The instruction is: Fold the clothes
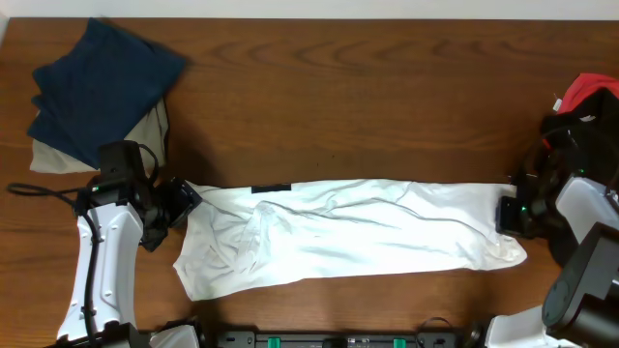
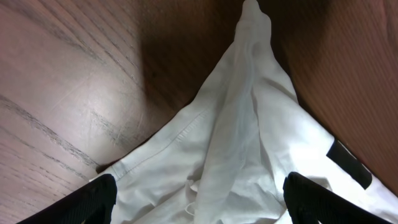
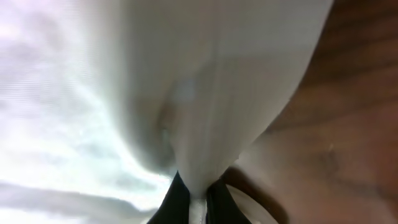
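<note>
one crumpled white t-shirt, long strip, on grained wood table.

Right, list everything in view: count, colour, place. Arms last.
T-shirt: one, white with a black patch on its far edge, lying as a long crumpled strip across the middle of the table.
navy garment: one, dark blue, folded, far left corner, on top of the beige one.
beige garment: one, beige, folded, showing under the navy one.
red item: one, red, at the right edge, partly cut off; cannot tell what it is.
table: one, brown wood, under everything.
left gripper: one, black, open, at the shirt's left end.
right gripper: one, black, shut on the shirt's right end.
</note>
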`<state>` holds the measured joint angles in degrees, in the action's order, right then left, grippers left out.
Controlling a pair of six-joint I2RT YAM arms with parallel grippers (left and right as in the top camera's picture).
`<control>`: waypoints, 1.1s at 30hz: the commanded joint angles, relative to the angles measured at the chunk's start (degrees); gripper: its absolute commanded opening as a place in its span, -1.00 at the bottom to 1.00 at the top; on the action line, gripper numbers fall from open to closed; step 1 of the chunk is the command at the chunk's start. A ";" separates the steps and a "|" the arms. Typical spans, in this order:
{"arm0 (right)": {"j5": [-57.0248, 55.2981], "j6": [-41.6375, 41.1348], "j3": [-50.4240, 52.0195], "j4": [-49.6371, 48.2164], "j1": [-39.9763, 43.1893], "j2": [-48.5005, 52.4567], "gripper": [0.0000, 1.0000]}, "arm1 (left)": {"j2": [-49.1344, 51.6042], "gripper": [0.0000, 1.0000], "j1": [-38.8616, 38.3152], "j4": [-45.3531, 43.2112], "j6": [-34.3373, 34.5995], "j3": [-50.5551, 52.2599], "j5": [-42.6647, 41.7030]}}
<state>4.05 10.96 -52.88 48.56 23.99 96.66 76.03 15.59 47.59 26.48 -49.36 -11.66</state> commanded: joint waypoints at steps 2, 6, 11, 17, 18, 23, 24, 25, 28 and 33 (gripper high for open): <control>-4.13 -3.67 -10.08 5.05 0.87 0.09 -0.98 | 0.20 0.74 0.20 0.17 -1.18 -0.57 0.28; -5.86 -6.75 -19.26 12.11 0.70 0.09 -0.97 | 0.20 0.75 0.20 0.15 -1.18 -0.57 0.28; -5.75 -6.86 -23.54 17.25 -2.12 0.09 -0.97 | 0.20 0.76 0.20 0.15 -1.18 -0.57 0.28; -4.57 -10.16 -23.45 19.85 -11.41 0.09 -0.97 | 0.20 0.76 0.20 0.17 -1.18 -0.57 0.28; -3.96 -10.60 -23.39 19.96 -13.46 0.09 -0.98 | 0.20 0.76 0.20 0.17 -1.18 -0.57 0.28; -3.61 -13.97 -23.08 19.12 -24.04 0.09 -0.98 | 0.20 0.76 0.20 0.42 -1.20 -0.57 0.28; -3.61 -14.78 -23.04 18.84 -25.94 0.09 -0.97 | 0.20 0.76 0.20 0.48 -1.20 -0.57 0.28; -3.61 -15.47 -22.99 18.58 -27.56 0.11 -0.97 | 0.20 0.76 0.20 0.61 -1.20 -0.57 0.28; -3.58 -18.23 -22.88 17.84 -32.59 0.11 -0.98 | 0.20 0.76 0.20 1.22 -1.20 -0.57 0.31; -3.61 -21.31 -22.60 16.06 -39.91 0.11 -0.96 | 0.20 0.76 0.20 1.88 -1.20 -0.57 0.31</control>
<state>0.23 -6.50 -75.79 65.39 -12.40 97.01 76.05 15.62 49.08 26.48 -49.36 -11.66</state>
